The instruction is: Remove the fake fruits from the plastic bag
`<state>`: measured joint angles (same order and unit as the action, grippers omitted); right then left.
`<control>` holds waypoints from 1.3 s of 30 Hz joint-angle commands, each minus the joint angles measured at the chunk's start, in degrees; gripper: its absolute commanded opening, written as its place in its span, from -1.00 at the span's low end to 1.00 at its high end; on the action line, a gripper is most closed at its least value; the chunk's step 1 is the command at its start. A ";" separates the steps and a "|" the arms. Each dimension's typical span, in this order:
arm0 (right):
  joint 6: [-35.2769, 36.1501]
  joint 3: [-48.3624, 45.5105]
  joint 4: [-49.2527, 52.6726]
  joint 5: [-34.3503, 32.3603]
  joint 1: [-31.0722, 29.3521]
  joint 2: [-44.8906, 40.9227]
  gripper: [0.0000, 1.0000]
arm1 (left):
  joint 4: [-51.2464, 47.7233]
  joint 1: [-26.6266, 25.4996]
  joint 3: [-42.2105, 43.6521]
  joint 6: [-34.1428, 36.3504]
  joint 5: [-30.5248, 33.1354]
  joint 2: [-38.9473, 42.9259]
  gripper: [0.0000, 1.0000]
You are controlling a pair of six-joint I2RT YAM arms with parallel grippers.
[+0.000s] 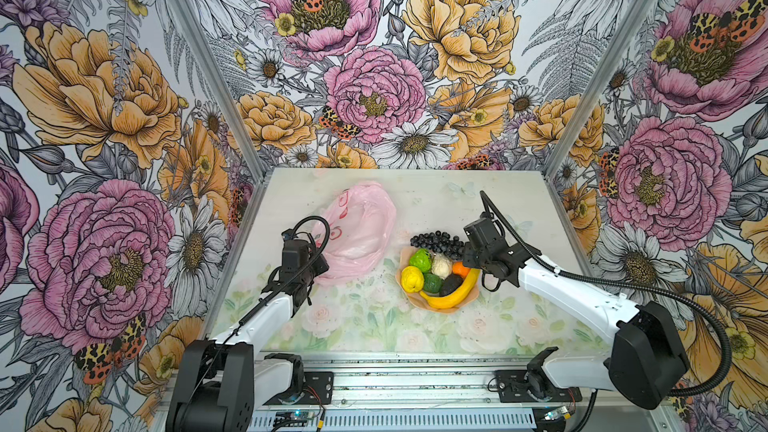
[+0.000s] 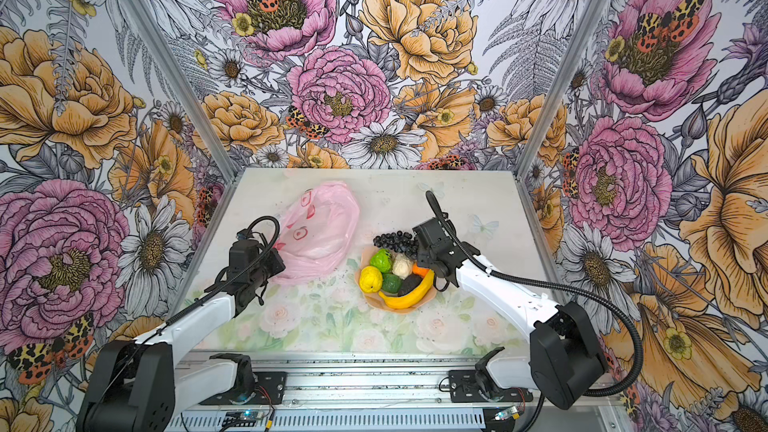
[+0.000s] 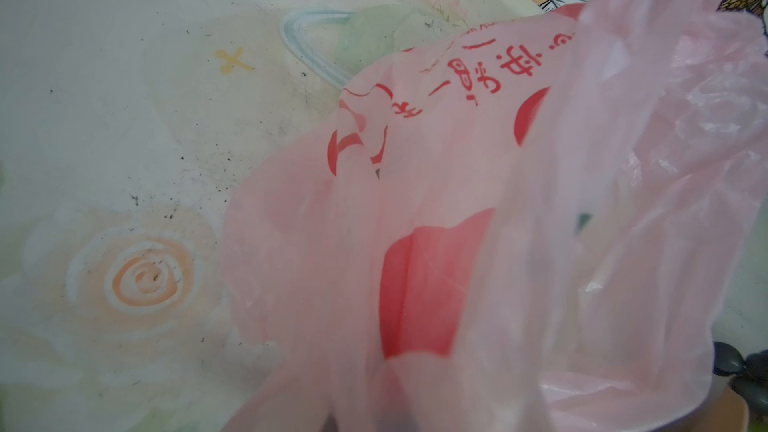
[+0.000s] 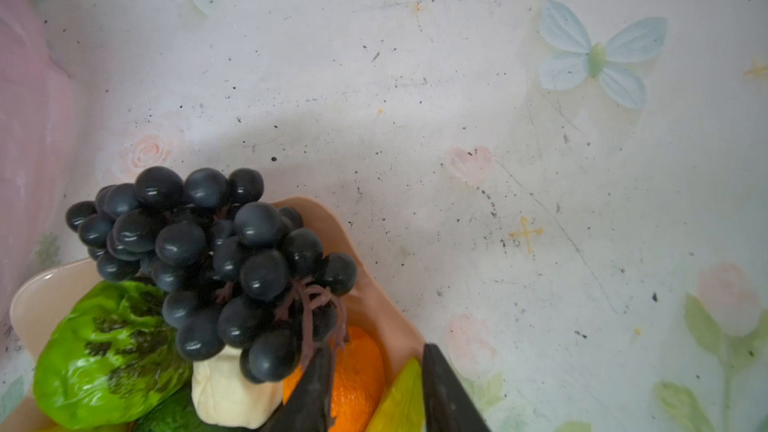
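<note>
Floral walls [image 1: 374, 76] ring a speckled tabletop [image 1: 374, 326] (rose-printed) bearing the bag [image 1: 357, 234].

Here's the pale surface [image 1: 365, 326], printed with soft roses and green leaves and peppered with tiny black specks. Right of centre on it sits a peach-coloured, wavy-edged plastic dish [image 1: 444, 310]. Just beyond that, to the right, a pale blue painted butterfly [image 4: 598, 56] shows on the print. All round stand walls [image 1: 374, 76] papered with huge pink and orange flowers, framed by silver metal corner posts [image 1: 205, 60]. A grooved metal rail [image 1: 415, 384] runs along the near edge.
</note>
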<state>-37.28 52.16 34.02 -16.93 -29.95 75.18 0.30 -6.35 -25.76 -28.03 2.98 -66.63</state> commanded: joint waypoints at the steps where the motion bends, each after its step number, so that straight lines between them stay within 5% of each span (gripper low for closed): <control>1: 0.98 1.37 -0.27 3.70 0.83 -3.22 0.06 | 1.30 -1.40 -3.10 0.61 0.03 -1.01 -1.00; 8: 1.25 0.45 -0.62 7.38 2.86 -7.92 0.62 | -0.03 -3.62 -9.37 -0.17 0.61 -5.04 -1.00; 19: -0.64 -3.05 -0.62 8.11 4.67 -14.72 0.63 | -2.06 -6.63 -22.88 1.22 -0.45 -18.25 -1.00; 31: -7.74 -11.91 -0.60 9.35 5.65 -23.43 0.63 | -18.49 -7.99 -58.45 10.30 -11.15 -46.97 -0.87; 36: -11.32 -15.18 -0.60 10.76 5.70 -26.48 0.63 | -27.89 -10.01 -76.69 12.63 -10.01 -57.66 -0.64; 39: -12.84 -16.83 -0.59 11.45 5.70 -28.59 0.64 | -32.06 -11.35 -83.07 13.56 -7.55 -60.47 -0.16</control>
<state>-47.29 36.32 34.02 -6.66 -24.67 48.73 -24.84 -16.53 -104.64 -16.88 -5.63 -126.80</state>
